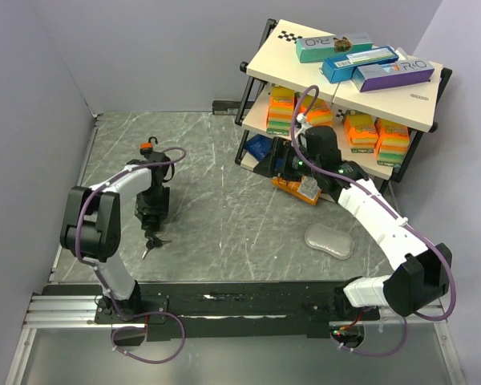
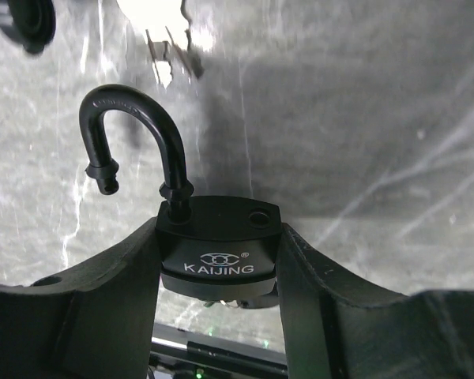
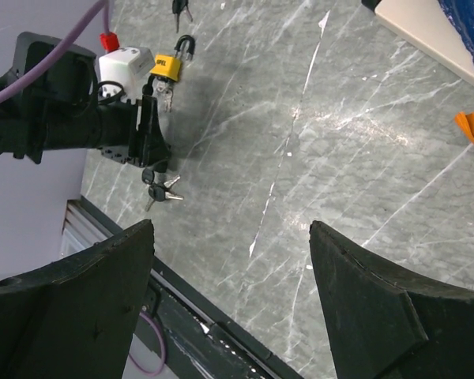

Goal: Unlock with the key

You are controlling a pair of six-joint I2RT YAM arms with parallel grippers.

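Padlock [image 2: 219, 237], black and stamped KAIJING, is pinched across its body by the left pincer [image 2: 220, 257], one finger flat on each side face. Its long axis runs across the line of the fingers. The shackle [image 2: 134, 126] juts out sideways from the fingers, toward the back of the bench, and the keyway end points toward the front edge, where the left wrist view shows little. The shackle's short leg stands clear of its hole [image 2: 259, 215], with only the long leg seated, so the lock looks sprung already.

The keys [image 3: 161, 189] hang just to the front of the left pincer, on the end opposite the shackle. Which key sits in the keyway I cannot tell. A second, yellow padlock [image 3: 167, 67] lies on the bench [image 1: 224, 160] just beyond the left pincer and is not touching it.

The right pincer [image 3: 231, 233] is spread wide and holds nothing. From it, the black lock lies well apart, ahead and to the left across the bench. The left arm is therefore by far the nearer. Any reach by the right for the keys would probably have to come in from the front side of the left fingers, at the keyway end.
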